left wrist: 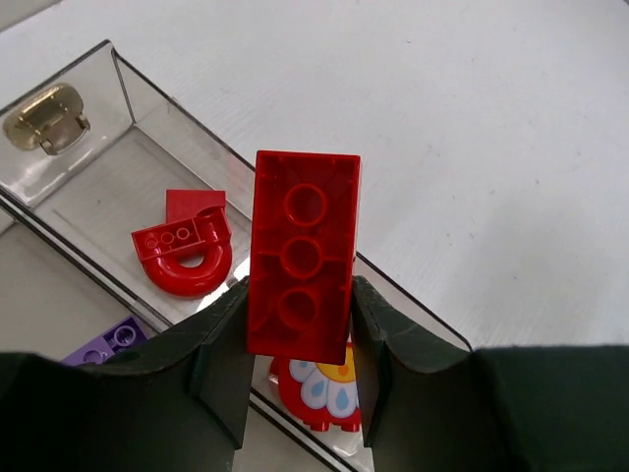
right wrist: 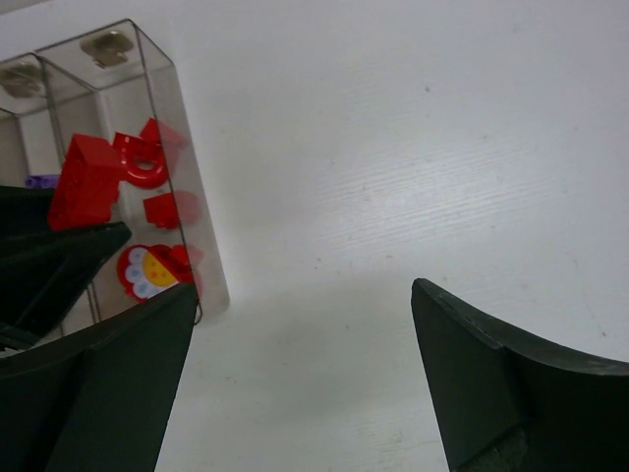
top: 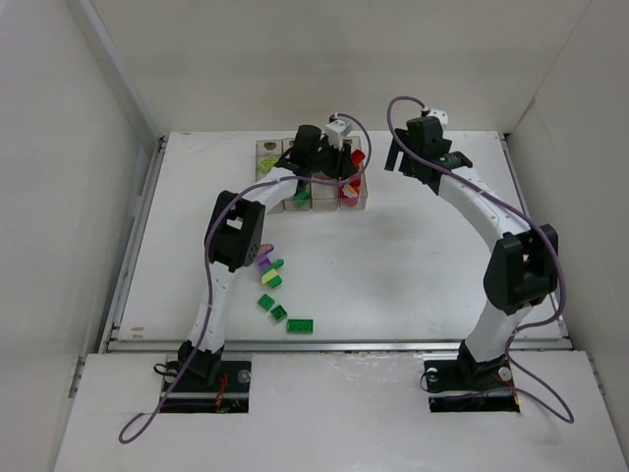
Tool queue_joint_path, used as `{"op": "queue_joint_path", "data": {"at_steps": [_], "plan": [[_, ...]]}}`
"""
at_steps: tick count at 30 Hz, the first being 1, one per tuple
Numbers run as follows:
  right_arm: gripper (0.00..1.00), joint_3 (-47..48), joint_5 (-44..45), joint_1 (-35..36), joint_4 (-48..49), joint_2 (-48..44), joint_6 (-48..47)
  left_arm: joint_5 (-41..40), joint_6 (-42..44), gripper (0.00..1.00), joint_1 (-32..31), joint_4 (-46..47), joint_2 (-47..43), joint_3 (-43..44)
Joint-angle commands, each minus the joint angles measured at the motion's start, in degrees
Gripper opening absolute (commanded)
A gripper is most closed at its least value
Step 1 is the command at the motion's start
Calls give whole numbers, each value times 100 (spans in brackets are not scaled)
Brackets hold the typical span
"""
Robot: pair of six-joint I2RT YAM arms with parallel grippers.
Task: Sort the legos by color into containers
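Note:
My left gripper [left wrist: 300, 295] is shut on a red two-by-four brick [left wrist: 303, 246] and holds it above the rightmost clear container [left wrist: 167, 108]. That box holds a red arch piece [left wrist: 184, 258] and a red piece with a flower print [left wrist: 324, 393]. A purple brick [left wrist: 108, 344] lies in the box beside it. In the top view the left gripper [top: 346, 162] hangs over the row of containers [top: 267, 147]. My right gripper [right wrist: 303, 295] is open and empty over bare table, right of the red box [right wrist: 187, 197]; it also shows in the top view [top: 418, 162].
Loose legos lie by the left arm: a purple one [top: 262, 263], a yellow-green one [top: 269, 280] and dark green ones [top: 266, 303] [top: 301, 324]. Green pieces [top: 300, 200] sit in a middle box. White walls close in the table on three sides.

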Motion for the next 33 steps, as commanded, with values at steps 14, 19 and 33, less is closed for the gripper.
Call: {"op": "queue_joint_path", "data": {"at_steps": [14, 19, 33], "plan": [[96, 149, 223, -154, -25, -301, -460, 235, -1118, 100, -6, 667, -98, 130], [96, 141, 127, -154, -25, -441, -661, 235, -1170, 100, 186, 491, -729, -124], [100, -1362, -1981, 1953, 696, -1321, -2726, -2426, 1756, 100, 1213, -678, -4841, -2961]]}}
